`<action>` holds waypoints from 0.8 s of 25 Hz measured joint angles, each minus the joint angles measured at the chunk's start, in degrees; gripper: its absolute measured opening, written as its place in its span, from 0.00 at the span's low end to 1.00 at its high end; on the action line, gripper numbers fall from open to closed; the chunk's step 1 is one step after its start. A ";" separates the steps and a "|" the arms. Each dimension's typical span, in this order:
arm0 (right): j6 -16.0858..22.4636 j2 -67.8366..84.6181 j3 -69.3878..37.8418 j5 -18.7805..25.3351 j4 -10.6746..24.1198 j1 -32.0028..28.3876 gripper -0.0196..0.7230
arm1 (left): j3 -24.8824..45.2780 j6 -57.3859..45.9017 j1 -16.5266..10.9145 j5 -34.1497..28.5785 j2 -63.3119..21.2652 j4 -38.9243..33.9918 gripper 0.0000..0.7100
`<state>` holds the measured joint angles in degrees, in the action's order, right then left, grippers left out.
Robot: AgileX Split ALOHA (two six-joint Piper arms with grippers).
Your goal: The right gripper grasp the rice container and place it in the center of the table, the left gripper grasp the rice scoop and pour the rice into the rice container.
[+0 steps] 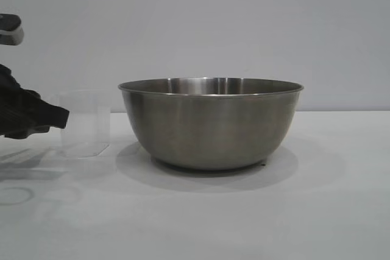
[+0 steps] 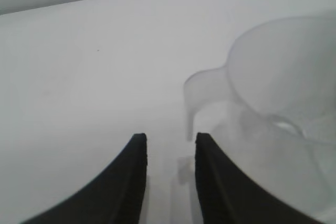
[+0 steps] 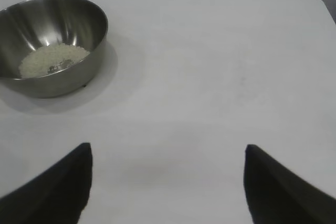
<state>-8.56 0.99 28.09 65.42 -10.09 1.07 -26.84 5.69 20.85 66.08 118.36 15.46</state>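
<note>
Brushed steel bowl (image 1: pixel 210 123), translucent plastic scoop (image 1: pixel 85 123), matt white table (image 1: pixel 244 217).

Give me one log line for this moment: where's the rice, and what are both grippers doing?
rice: in rice container | rice scoop: upright on table, released | left gripper: open by scoop handle | right gripper: open, parked

Even, diffuse overhead light is seen throughout, and a soft shadow is cast around the rice container (image 1: pixel 210 123) on the worktop (image 1: pixel 329 199). Mild highlights are reflected inside the steel. The rice scoop (image 2: pixel 278 93) is rendered blurred in the left wrist view.

Steel rice container (image 1: pixel 211 125) upright on table, rice (image 3: pixel 52 58) inside, clear rice scoop (image 1: pixel 85 122) upright beside it
</note>
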 joint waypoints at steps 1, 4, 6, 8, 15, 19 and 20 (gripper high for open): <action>0.00 0.00 0.00 0.00 0.00 0.00 0.78 | 0.95 0.00 0.00 0.00 -0.86 0.00 0.26; 0.00 0.00 0.00 0.00 0.00 0.00 0.78 | 3.99 0.00 0.00 0.00 -3.46 0.00 0.26; 0.00 0.00 0.00 0.00 0.00 0.00 0.78 | 6.00 0.00 0.00 0.00 -5.26 -0.40 0.26; 0.00 0.00 0.00 0.00 0.00 0.00 0.78 | 7.77 0.00 0.00 0.00 -7.51 -1.93 0.35; 0.00 0.00 0.00 0.00 0.00 0.00 0.78 | 10.51 0.00 0.00 0.00 -15.93 -10.09 0.38; 0.00 0.00 0.00 0.00 0.00 0.00 0.78 | 10.94 -0.18 0.00 0.00 -20.31 -11.56 0.38; 0.00 0.00 0.00 0.00 0.00 0.00 0.78 | 11.20 -1.01 0.00 0.00 -21.36 -12.29 0.47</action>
<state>-8.56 0.99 28.09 65.42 -10.09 1.07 -15.64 4.68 20.85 66.08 97.00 3.17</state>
